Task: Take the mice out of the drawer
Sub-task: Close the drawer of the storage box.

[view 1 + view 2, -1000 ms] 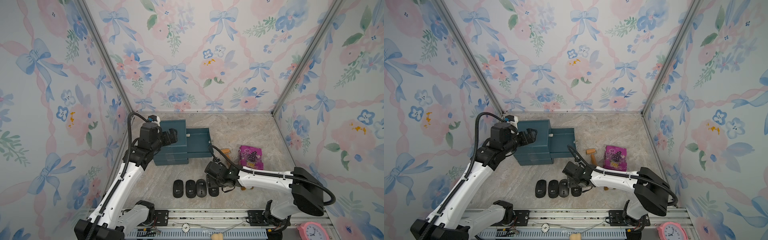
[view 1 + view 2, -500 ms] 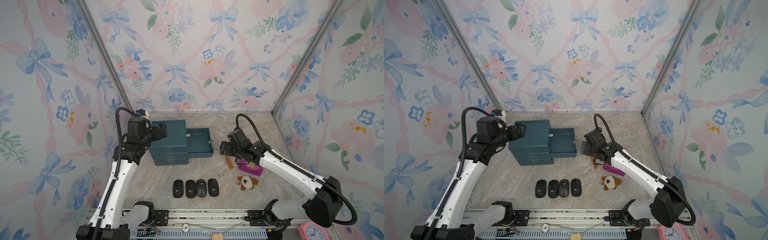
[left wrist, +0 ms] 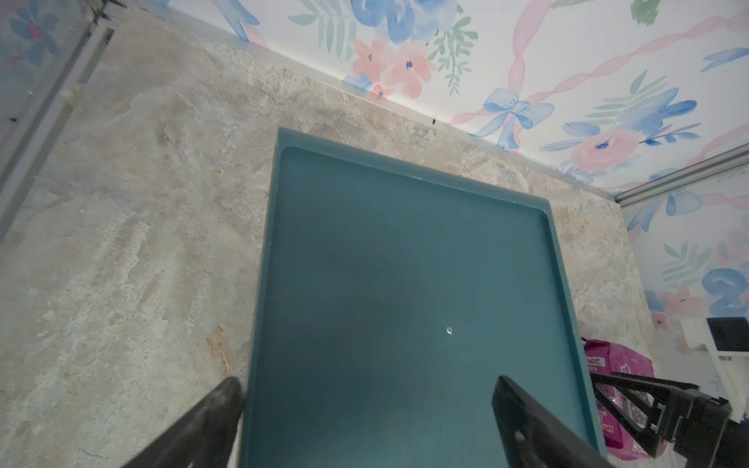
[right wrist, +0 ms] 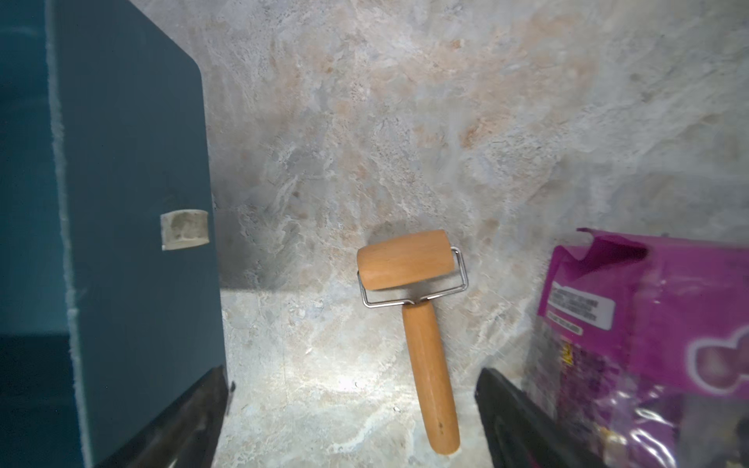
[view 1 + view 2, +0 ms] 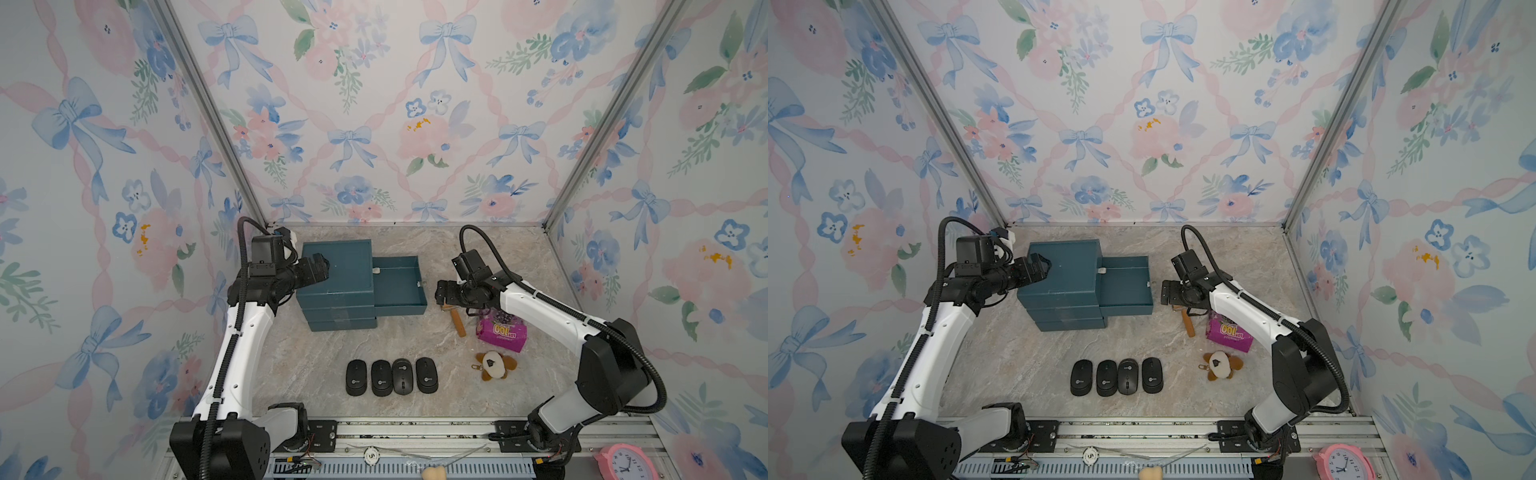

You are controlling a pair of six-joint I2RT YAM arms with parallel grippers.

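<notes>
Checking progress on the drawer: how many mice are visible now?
4 black mice, side by side in one row on the table, near its front edge. The open drawer looks empty; closed drawers could hide more.

Marbled tabletop (image 5: pixel 316 357) bears teal drawer unit (image 5: pixel 336 270), four black mice (image 5: pixel 402 376), wooden roller (image 5: pixel 457 322), purple packet (image 5: pixel 503 332), plush keychain (image 5: pixel 494 365).

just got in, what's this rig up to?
Two arms have been emptying mice from a drawer. Four black mice lie in a row near the front of the table; the open drawer's visible part looks empty. The right end effector hangs open and empty beside the drawer, above a wooden roller. The left end effector is open over the cabinet top.
</notes>
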